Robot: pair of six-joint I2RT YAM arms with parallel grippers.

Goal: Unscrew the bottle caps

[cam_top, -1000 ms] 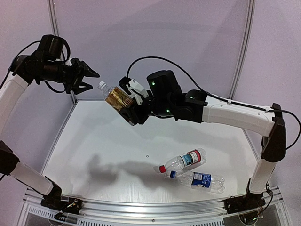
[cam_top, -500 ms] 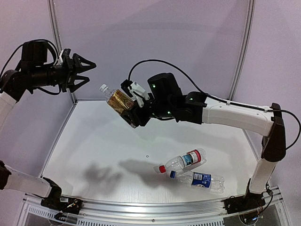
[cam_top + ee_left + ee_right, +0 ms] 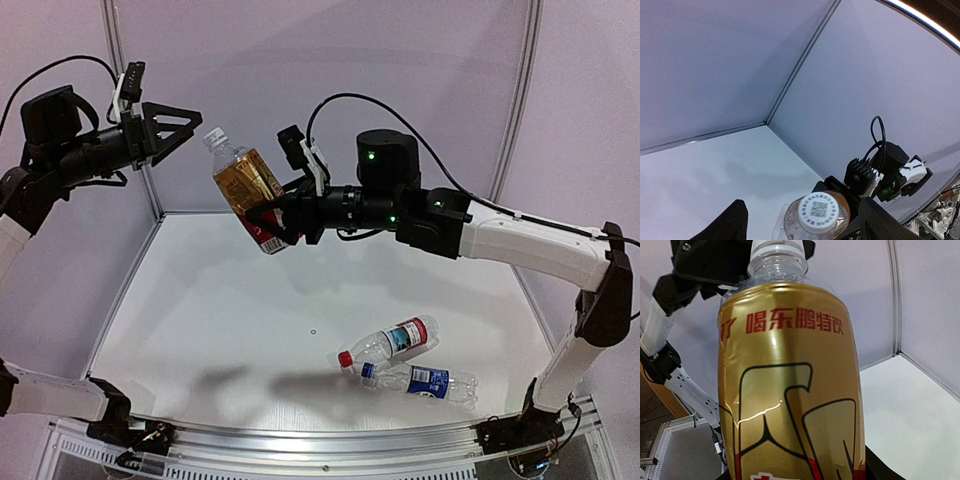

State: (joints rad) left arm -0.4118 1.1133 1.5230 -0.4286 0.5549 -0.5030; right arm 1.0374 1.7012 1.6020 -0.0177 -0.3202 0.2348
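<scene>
So right now the right gripper [image 3: 272,215] is clamped around the lower body of the gold-label bottle [image 3: 243,185] and has it up in the air, well above the table [image 3: 200,330]. It's tilted so the neck points up and to the left, straight at the other arm. Makes sense to me: one arm plays the vise, the other does the twisting, and being off the table gives the wrist room to spin. The left gripper [image 3: 193,122] is lined up with the neck, jaws spread wide. From the left wrist view the white cap [image 3: 819,212] sits between the two fingers [image 3: 732,225] with a gap on both sides, so it isn't gripping anything. The cap looks fully seated on the neck, so I'd call this the approach stage on the first bottle of three. The next move would be to slide forward a bit and pinch the cap squarely before turning. The risk as I see it is that the cap is tiny and the bottle looks smooth and soft. An off-center pinch could slip, or the bottle could rotate inside the right gripper's hold. The other two bottles lie on their sides near the front right of the table, touching each other: the red-label bottle [image 3: 398,338] with its red cap [image 3: 345,358], and the blue-label bottle [image 3: 430,382] with its blue cap [image 3: 367,370]. Both caps are on and point left.
</scene>
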